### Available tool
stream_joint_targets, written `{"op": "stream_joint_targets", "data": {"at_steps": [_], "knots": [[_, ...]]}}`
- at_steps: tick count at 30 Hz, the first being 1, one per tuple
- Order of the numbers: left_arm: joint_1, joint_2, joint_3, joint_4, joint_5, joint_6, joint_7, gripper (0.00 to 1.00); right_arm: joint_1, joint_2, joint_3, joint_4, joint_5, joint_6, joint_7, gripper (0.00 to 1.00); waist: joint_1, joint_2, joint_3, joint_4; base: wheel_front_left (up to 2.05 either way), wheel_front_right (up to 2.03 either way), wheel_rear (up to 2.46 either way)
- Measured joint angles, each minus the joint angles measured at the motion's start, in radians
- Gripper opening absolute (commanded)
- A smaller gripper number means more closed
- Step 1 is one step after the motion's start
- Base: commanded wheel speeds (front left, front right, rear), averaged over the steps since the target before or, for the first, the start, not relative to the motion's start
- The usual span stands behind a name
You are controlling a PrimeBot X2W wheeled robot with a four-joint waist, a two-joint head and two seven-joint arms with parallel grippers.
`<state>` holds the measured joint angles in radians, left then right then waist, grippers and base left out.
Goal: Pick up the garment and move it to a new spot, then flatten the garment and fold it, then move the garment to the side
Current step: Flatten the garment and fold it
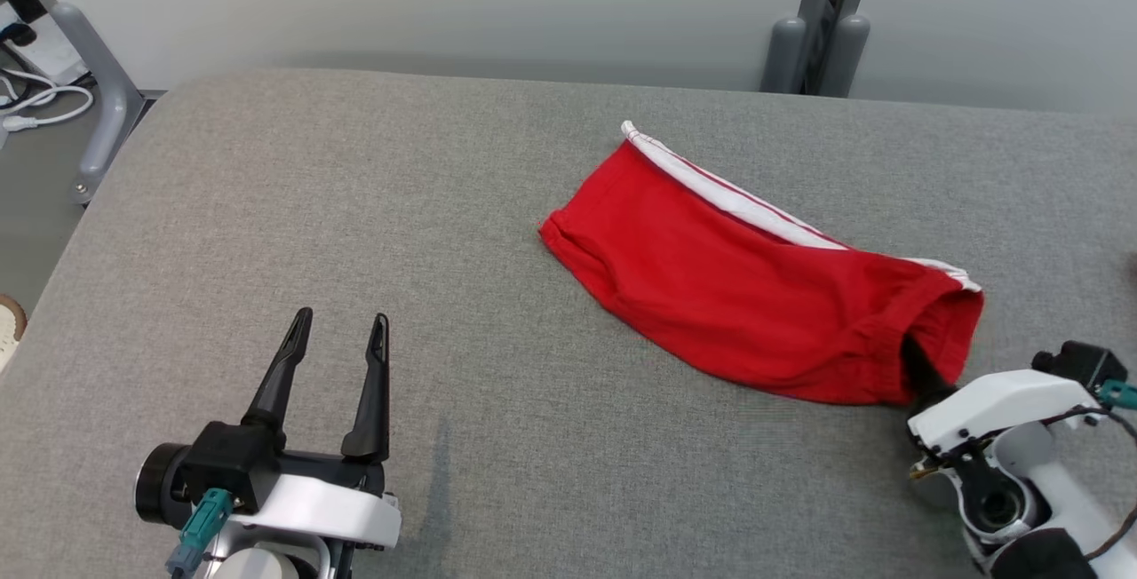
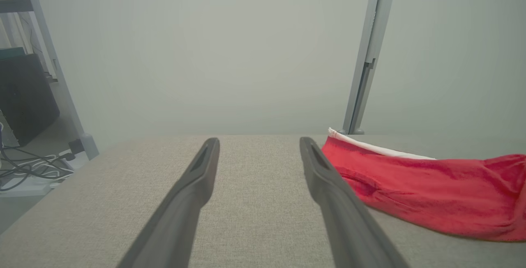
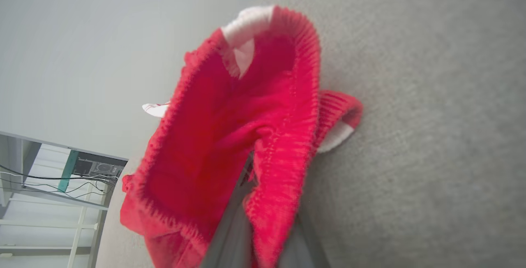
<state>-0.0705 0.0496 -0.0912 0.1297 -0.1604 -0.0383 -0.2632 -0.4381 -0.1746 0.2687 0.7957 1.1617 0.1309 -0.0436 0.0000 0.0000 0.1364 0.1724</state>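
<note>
"Two fingertips are hidden; whose?" asks the first reader.

"Those of the right gripper (image 1: 915,364)," answers the second. "Its dark fingers vanish into the ribbed waistband of the red cloth shorts with white side stripes (image 1: 746,295) and are pinched together on that elastic edge. Its pale arm is cut off at the lower right corner of the head view, and the left wrist view crops the waistband end of the shorts."

"And the garment's axis?"

"Its long axis runs diagonally across the grey fabric-covered table (image 1: 355,162), right of centre. The leg hems point toward the far left and the waistband toward the near right, with a white stripe along the far edge. The left gripper (image 1: 342,326) rests at the near left, fingers spread wide, holding nothing, well apart from the cloth."
</note>
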Motion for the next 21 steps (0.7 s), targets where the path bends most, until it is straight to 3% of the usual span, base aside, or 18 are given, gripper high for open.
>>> {"op": "stream_joint_targets", "data": {"at_steps": [11, 21], "knots": [[-0.031, 0.0, -0.013, 0.0, -0.007, 0.001, 0.0, 1.0, -0.143, -0.244, 0.095, 0.033, -0.189, 0.0, 0.054, 0.0, 0.0, 0.0, 0.052, 0.026, 0.0, 0.0, 0.0], [-0.074, -0.001, -0.062, 0.004, -0.025, 0.006, 0.0, 1.0, -0.279, -0.374, 0.155, 0.106, -0.271, 0.0, 0.109, 0.0, 0.0, 0.0, 0.103, 0.064, 0.0, 0.0, 0.0]]}}
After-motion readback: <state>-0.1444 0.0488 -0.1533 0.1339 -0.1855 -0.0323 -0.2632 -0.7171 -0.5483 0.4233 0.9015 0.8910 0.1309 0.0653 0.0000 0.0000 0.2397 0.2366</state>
